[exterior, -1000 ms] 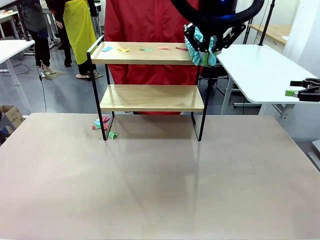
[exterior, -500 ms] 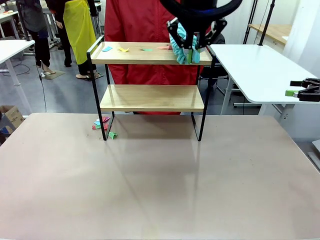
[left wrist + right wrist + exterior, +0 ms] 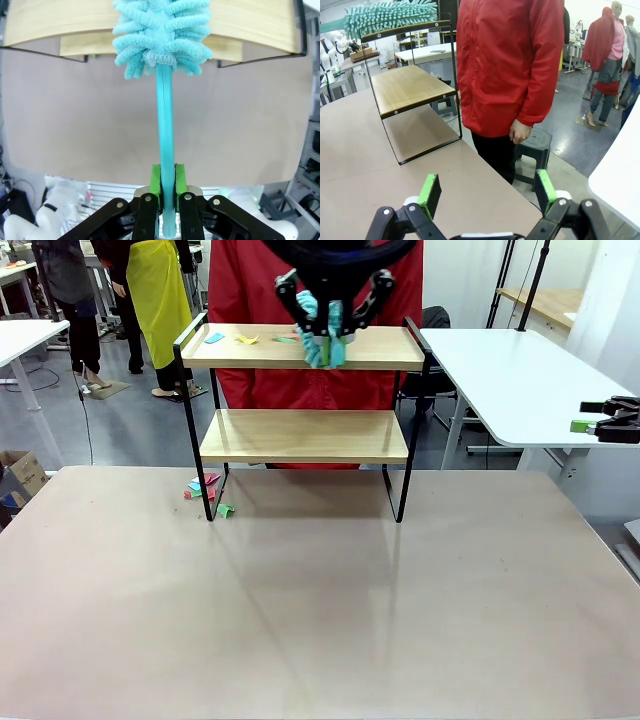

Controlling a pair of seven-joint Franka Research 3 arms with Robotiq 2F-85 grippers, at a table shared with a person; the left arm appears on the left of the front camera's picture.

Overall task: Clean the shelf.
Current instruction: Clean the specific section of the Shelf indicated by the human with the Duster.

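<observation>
Shelf, two light wooden boards in black metal frame (image 3: 300,435), stands on far tabletop (image 3: 300,620); left end effector (image 3: 167,176) clamps teal fluffy duster (image 3: 159,30), right end effector (image 3: 485,192) apart; hard sweep could shove it or scatter coloured paper scraps (image 3: 246,338).

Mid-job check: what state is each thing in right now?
left gripper: shut on duster handle.
right gripper: open, empty.
shelf: upright, lower board bare.
duster: held, head over top board.
paper scraps: some on top board, some on table by shelf's left leg.
</observation>
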